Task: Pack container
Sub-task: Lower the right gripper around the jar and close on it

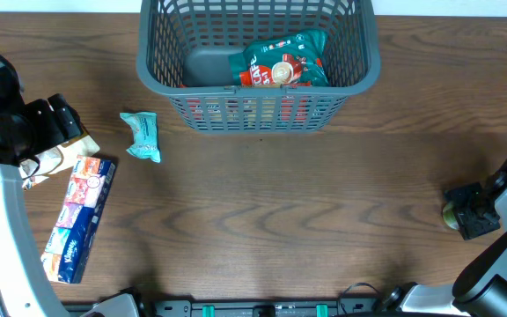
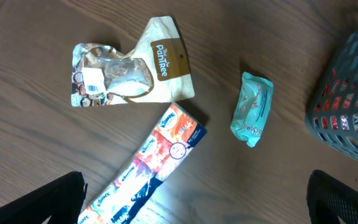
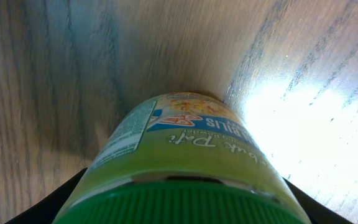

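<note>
The container, a large dark grey lattice basket [image 1: 258, 92], stands at the table's far middle with a red and teal snack bag [image 1: 284, 62] inside; its corner also shows in the left wrist view [image 2: 347, 106]. My left gripper [image 1: 60, 123] is open and empty [image 2: 201, 199] above a beige pouch [image 2: 129, 71], a long tissue pack [image 2: 148, 168] and a small teal packet [image 2: 252, 109]. My right gripper [image 1: 465, 211] is at the right edge, its fingers [image 3: 179, 199] closed around a green-lidded jar [image 3: 185, 143] lying on the table.
The tissue pack [image 1: 79, 218] lies at the left front, the beige pouch [image 1: 55, 158] just behind it, and the teal packet [image 1: 141, 136] left of the basket. Bare wood spans the middle.
</note>
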Available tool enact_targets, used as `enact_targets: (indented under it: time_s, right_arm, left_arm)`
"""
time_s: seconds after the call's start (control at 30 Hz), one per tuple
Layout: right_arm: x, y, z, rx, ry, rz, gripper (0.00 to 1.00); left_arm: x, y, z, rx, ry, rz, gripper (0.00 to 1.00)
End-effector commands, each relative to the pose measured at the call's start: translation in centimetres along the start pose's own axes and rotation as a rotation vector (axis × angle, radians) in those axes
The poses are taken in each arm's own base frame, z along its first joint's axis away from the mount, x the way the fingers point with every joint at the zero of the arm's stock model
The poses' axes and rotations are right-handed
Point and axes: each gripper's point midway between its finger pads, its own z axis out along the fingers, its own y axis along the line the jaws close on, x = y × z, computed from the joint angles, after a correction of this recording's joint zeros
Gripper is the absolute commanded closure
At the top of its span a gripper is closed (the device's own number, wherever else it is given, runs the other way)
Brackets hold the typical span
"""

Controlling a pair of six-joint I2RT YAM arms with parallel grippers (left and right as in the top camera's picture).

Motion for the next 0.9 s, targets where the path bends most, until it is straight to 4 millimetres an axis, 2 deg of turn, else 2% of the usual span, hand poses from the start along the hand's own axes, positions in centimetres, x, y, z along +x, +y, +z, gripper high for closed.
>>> enact_targets:
  time_s: [0.0, 0.77, 0.8, 0.87]
  right_arm:
    - [0.77, -0.13, 0.49, 0.009, 0.022, -0.004, 0.50]
    - [0.78, -0.14, 0.49, 0.009, 0.023, -0.007, 0.51]
    - [0.77, -0.13, 0.49, 0.009, 0.022, -0.008, 0.52]
    - [0.76, -0.14, 0.49, 0.009, 0.022, -0.008, 0.69]
  left_arm:
    - [0.20, 0.07, -0.16, 0.001, 0.001, 0.011, 0.01]
    - [0.20, 0.07, -0.16, 0.001, 0.001, 0.012, 0.01]
    - [0.20, 0.07, -0.16, 0.001, 0.001, 0.012, 0.01]
    - [0.20, 0.07, -0.16, 0.001, 0.001, 0.012, 0.01]
